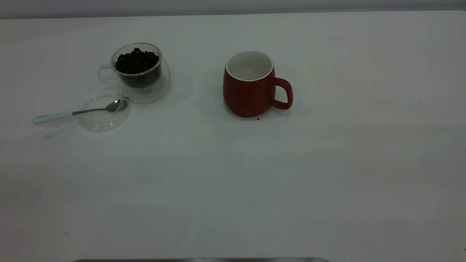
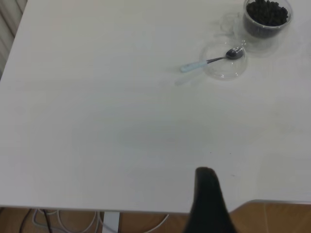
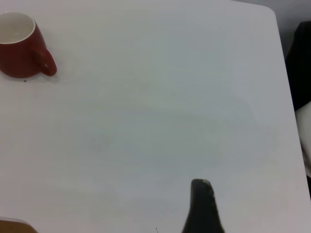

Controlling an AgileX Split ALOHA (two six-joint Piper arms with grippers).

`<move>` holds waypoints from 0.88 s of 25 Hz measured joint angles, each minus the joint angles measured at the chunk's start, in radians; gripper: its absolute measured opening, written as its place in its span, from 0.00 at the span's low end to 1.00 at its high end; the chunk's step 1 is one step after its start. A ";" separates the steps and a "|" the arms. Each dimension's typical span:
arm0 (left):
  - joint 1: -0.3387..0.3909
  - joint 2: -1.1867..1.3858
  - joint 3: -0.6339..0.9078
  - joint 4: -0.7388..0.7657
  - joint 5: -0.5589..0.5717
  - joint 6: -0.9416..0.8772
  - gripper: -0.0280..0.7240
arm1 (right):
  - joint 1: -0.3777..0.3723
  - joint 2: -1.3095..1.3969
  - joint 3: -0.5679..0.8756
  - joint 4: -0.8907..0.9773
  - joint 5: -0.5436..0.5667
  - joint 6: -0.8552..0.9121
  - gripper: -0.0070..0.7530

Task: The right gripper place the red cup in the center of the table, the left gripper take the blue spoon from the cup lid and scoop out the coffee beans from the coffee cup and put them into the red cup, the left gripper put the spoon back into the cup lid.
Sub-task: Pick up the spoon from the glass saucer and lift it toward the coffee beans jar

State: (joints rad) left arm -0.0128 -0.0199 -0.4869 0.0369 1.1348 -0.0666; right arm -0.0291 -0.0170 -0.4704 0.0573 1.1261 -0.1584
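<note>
Both grippers' state unclear; blue spoon [image 1: 78,112] rests across cup lid [image 1: 103,112] beside coffee cup [image 1: 140,72].

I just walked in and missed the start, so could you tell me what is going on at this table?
Nothing is being handled right now. The red cup stands empty near the middle of the table. To its left, the coffee cup is full of coffee beans, and the blue spoon rests with its bowl in the cup lid. The left hand and right hand both hang back near the table edge, far from everything.
</note>
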 joint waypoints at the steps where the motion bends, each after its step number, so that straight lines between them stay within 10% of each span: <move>1: 0.000 0.000 0.000 -0.002 0.000 -0.007 0.82 | 0.000 0.000 0.000 0.000 0.000 0.000 0.78; 10: 0.000 0.320 -0.145 -0.151 -0.084 -0.109 0.82 | 0.000 0.000 0.000 0.002 0.000 0.000 0.78; 22: 0.002 1.058 -0.214 -0.378 -0.325 0.248 0.82 | 0.000 0.000 0.000 0.002 0.000 0.000 0.78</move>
State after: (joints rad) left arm -0.0107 1.0378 -0.7007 -0.3407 0.8101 0.1810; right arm -0.0291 -0.0170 -0.4704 0.0596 1.1261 -0.1584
